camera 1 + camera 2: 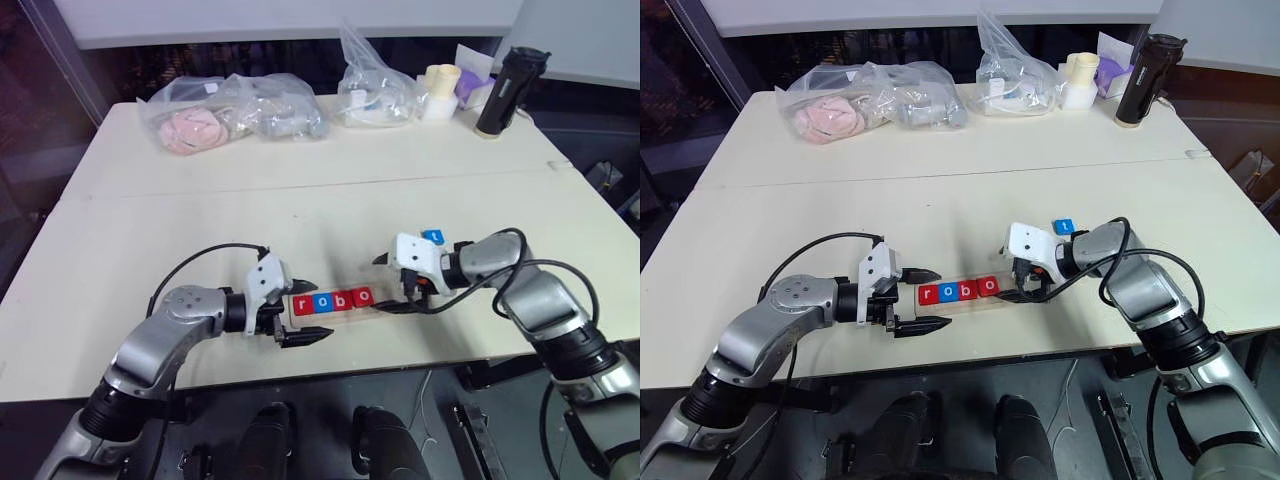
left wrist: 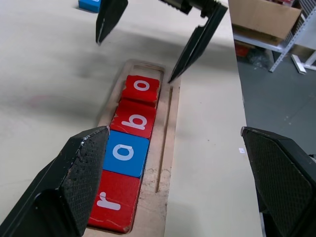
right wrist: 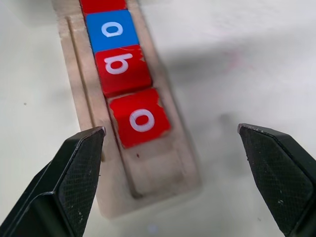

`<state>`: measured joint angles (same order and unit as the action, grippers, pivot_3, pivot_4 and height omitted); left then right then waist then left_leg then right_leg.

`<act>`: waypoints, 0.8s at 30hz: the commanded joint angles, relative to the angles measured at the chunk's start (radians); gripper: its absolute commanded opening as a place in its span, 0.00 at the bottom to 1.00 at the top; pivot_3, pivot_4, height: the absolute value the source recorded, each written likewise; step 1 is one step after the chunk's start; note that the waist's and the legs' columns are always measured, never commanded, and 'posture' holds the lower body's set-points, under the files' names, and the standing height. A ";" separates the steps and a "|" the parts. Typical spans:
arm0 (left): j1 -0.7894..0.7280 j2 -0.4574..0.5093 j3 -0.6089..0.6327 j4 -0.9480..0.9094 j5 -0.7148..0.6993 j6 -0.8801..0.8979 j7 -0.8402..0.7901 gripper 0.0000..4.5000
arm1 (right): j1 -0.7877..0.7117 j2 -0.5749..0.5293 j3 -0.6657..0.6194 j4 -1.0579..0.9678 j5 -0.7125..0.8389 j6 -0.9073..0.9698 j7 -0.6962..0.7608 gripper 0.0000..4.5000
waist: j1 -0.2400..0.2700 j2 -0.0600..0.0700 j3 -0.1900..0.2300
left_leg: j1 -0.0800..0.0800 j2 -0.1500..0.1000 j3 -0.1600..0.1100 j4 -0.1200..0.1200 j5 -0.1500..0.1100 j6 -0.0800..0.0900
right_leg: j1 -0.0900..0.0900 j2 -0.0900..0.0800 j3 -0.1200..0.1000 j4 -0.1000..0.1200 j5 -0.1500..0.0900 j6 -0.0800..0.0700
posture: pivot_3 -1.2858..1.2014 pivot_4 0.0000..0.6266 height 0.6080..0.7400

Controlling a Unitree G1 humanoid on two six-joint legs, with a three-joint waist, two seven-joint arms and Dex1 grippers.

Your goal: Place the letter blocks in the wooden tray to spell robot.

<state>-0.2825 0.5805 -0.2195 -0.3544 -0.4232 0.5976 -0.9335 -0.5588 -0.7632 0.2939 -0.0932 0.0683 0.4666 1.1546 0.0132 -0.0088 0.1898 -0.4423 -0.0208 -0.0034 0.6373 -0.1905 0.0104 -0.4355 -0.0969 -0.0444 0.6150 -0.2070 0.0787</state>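
Both eye views look forward and down from the head over the counter (image 1: 300, 190), sharing the whole scene from slightly offset positions. The left wrist view looks close along the wooden tray (image 2: 168, 148) from its "r" end. The right wrist view looks close from the opposite end. Both wrist views share the tray's row of letter blocks (image 3: 129, 89).

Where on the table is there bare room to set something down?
Free: the wide middle of the table, between the plastic bags and the wooden tray. Also the tray's last slot. Crowded: around the tray, flanked by left gripper and right gripper.
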 commanded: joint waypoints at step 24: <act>-0.012 -0.005 0.008 -0.038 -0.008 0.000 0.018 1.00 | -0.051 0.087 0.015 0.101 -0.063 -0.098 -0.044 0.99 | -0.001 0.000 0.000 | 0.000 0.000 0.000 0.000 0.000 0.000 | 0.000 0.000 0.000 0.000 0.000 0.000 | 0.52 0.24 0.88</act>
<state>-0.2891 0.5768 -0.2200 -0.3557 -0.4242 0.6021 -0.9174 -0.5871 -0.6805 0.3111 0.0438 0.0029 0.3675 1.1067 0.0127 -0.0088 0.1898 -0.4423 -0.0208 -0.0034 0.6374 -0.1905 0.0105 -0.4355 -0.0966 -0.0444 0.6151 -0.2068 0.0790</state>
